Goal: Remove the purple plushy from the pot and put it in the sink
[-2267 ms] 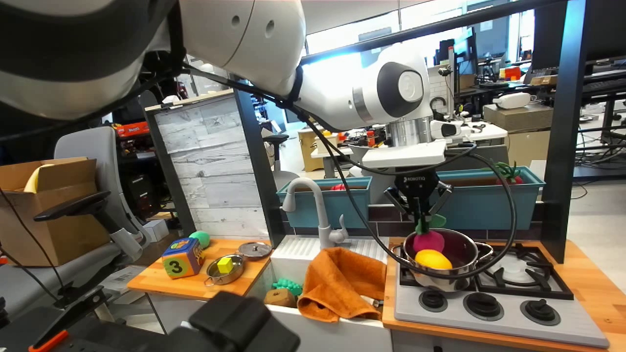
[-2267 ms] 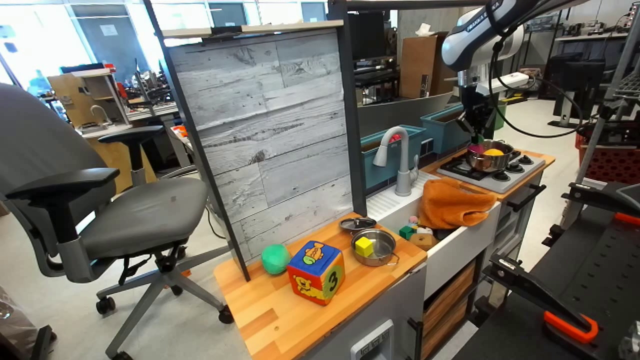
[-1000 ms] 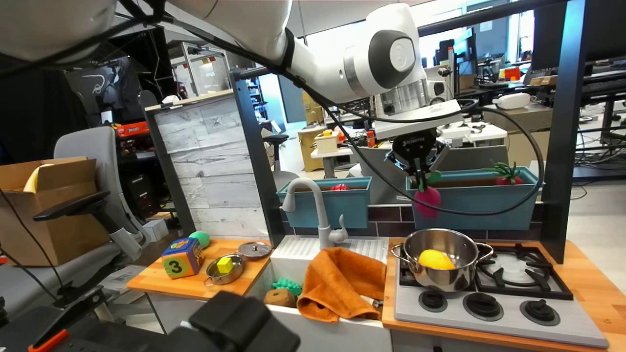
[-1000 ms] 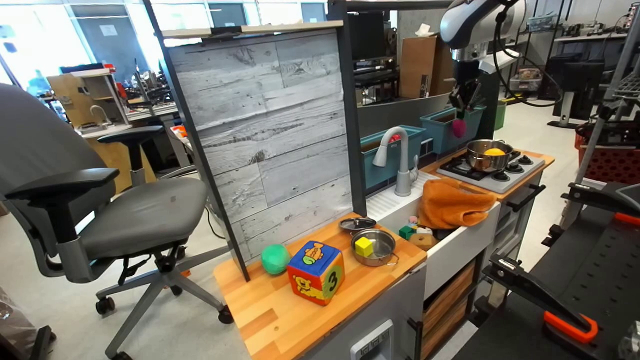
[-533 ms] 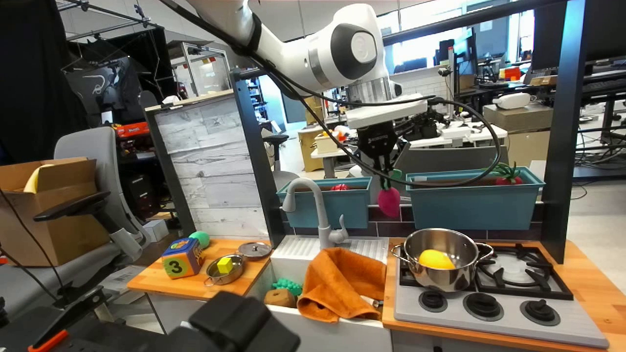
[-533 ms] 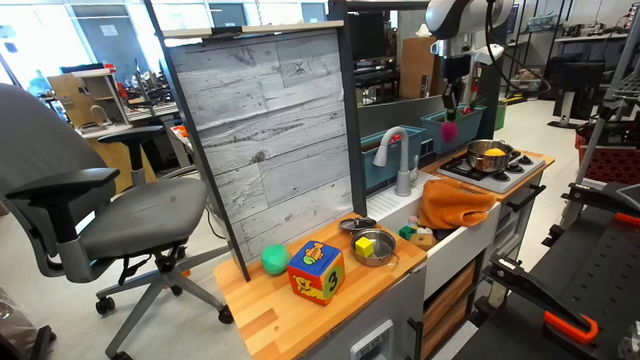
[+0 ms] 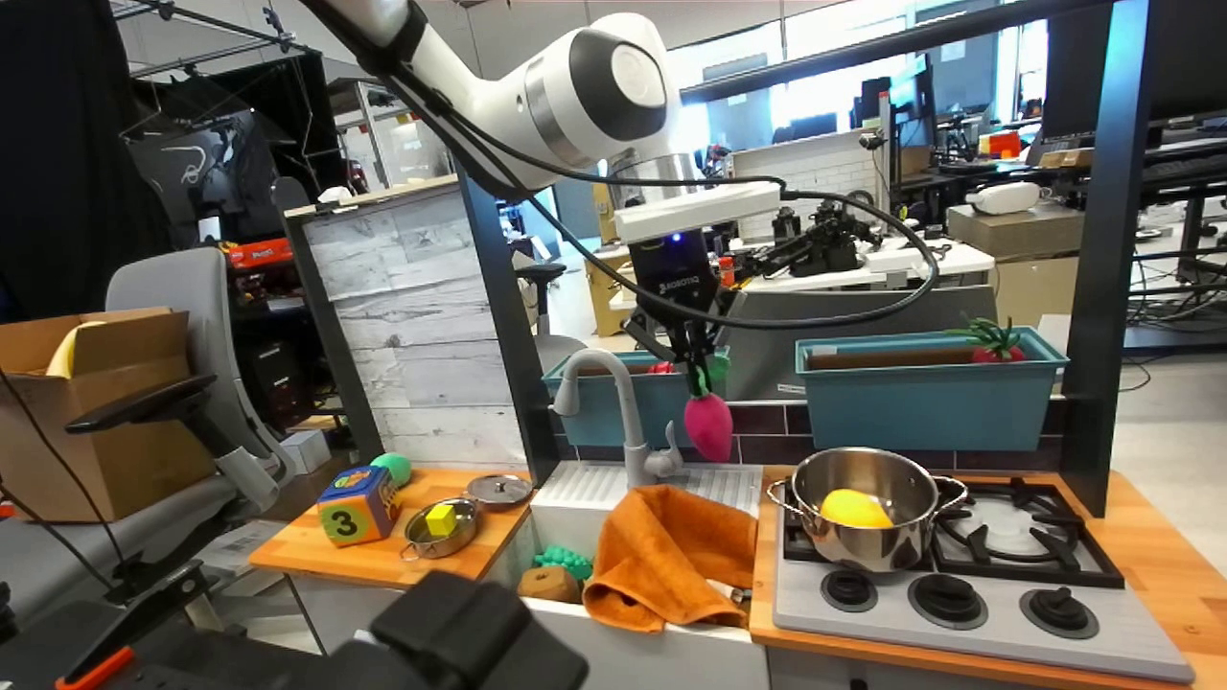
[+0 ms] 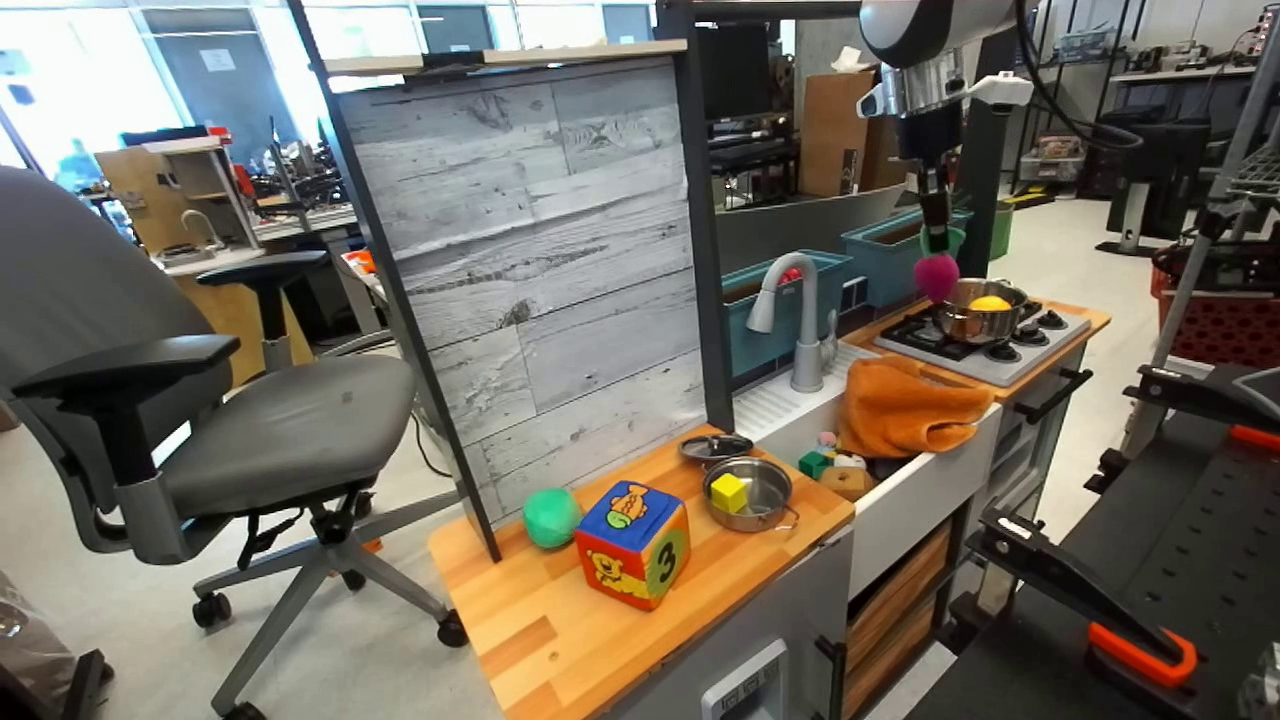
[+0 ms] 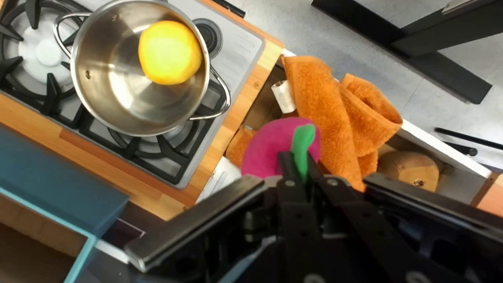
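Shifted leftward and higher in an exterior view since the earlier frame, the black metal two-fingered tool (image 7: 700, 376) grasps the small, soft magenta-purple plushy (image 7: 709, 429) by its green top. ROBOTIQ reads in white capitals on the tool's body. The plushy hangs in mid-air, a smooth rounded bulb narrowing to a blunt tip that points down and slightly aside; in the wrist view a green strip of it is pinched in the tool, and its body shows against the orange terry towel (image 9: 330, 114). That towel drapes over the front wall of the pale white-grey sink (image 8: 920, 500); any print on its white tag (image 9: 283, 96) cannot be read. Behind the sink rises a grey arched faucet (image 7: 630, 422). The round shiny silver metal pot (image 7: 863, 549) sits on the grey toy stove (image 7: 1002, 642), with a yellow rounded item (image 7: 853, 508) inside. Further out, on the light wooden desk (image 8: 500, 600), a red and blue printed cube (image 8: 633, 545) bears a black 3, near a small silver pan (image 8: 770, 490) holding a yellow block (image 8: 728, 493).
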### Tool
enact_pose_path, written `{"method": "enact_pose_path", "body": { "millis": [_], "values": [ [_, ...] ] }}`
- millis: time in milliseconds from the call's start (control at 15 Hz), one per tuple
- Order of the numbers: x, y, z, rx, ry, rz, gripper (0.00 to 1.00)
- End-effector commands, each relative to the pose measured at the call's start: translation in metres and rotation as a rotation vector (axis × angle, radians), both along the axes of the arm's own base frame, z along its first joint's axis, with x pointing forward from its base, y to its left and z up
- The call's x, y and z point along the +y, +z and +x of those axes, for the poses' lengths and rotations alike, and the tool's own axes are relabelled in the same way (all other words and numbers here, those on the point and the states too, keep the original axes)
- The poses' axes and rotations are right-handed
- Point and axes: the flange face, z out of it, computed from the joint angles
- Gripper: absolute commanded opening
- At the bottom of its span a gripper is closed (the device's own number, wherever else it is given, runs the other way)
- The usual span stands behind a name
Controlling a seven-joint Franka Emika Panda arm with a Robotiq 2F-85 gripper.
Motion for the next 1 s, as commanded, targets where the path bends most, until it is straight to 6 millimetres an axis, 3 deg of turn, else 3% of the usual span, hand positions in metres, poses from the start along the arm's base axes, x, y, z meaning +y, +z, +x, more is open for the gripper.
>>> {"method": "enact_pose_path", "body": {
  "millis": [0, 333, 467, 933],
  "values": [
    [0.019, 0.024, -0.024, -0.177, 0.037, -0.006, 0.02],
    [0.029, 0.020, -0.034, -0.463, 0.031, -0.007, 0.02],
    [0.033, 0.007, -0.043, -0.549, 0.020, -0.010, 0.02],
    [0.040, -0.012, -0.070, -0.448, 0.033, -0.020, 0.02]
  ]
}}
